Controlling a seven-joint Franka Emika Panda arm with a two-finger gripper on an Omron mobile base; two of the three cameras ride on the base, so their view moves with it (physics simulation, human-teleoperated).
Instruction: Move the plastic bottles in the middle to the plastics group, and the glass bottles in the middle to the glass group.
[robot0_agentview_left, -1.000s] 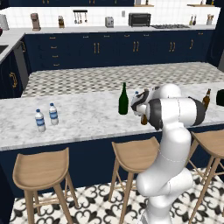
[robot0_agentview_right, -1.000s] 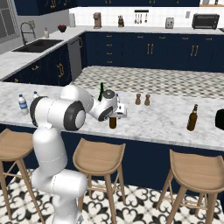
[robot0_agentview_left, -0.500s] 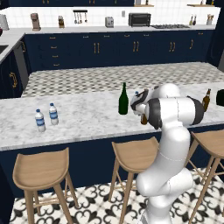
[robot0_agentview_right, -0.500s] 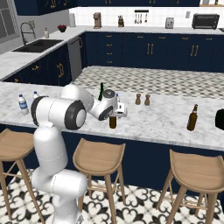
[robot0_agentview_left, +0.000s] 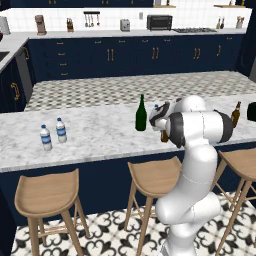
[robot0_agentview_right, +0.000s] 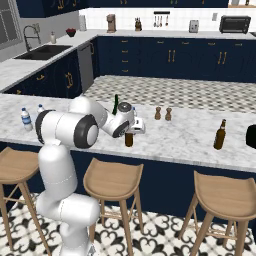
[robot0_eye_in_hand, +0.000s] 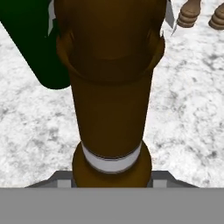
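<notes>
Left base view
- Arm: rises from the lower right, elbow bent at right of centre, hand reaching toward frame centre over the marble counter (robot0_agentview_left: 100, 132).
- Gripper (robot0_agentview_left: 163, 131): mostly hidden behind the white wrist, just right of the green bottle.
- Green bottle (robot0_agentview_left: 141, 114): upright at frame centre, on the counter.
- Beer bottle (robot0_agentview_left: 164, 136): only a brown sliver shows beside the wrist, right of the green bottle.
- Middle water bottle (robot0_agentview_left: 156, 107): a blue cap peeks out above the hand, behind it.
- Plastics pair (robot0_agentview_left: 53, 134): two small water bottles standing side by side at left of frame, well apart from the arm.
- Glass group bottle (robot0_agentview_left: 235, 114): brown, upright at the right edge.

Right base view
- Arm: rises from the lower left, forearm pointing right toward frame centre.
- Gripper (robot0_agentview_right: 131, 131): at frame centre, set over the top of the beer bottle (robot0_agentview_right: 129, 139), whose lower body shows below the hand, standing on the counter (robot0_agentview_right: 185, 140).
- Green bottle (robot0_agentview_right: 115, 104): neck shows above the wrist, just left of the hand.
- Shakers (robot0_agentview_right: 163, 114): two small brown ones right of centre, behind the hand.
- Glass group bottle (robot0_agentview_right: 220, 135): upright at right.
- Plastics pair (robot0_agentview_right: 31, 116): at the left edge, partly hidden by the shoulder.

Hand view
- Beer bottle (robot0_eye_in_hand: 111, 100): fills the centre, body toward the bottom edge, neck running up the frame.
- Pincer: around the beer bottle's body, below the neck; fingers show on either side of the bottle.
- Green bottle (robot0_eye_in_hand: 33, 41): upper left, just behind the beer bottle.
- Shakers (robot0_eye_in_hand: 201, 14): upper right corner.
</notes>
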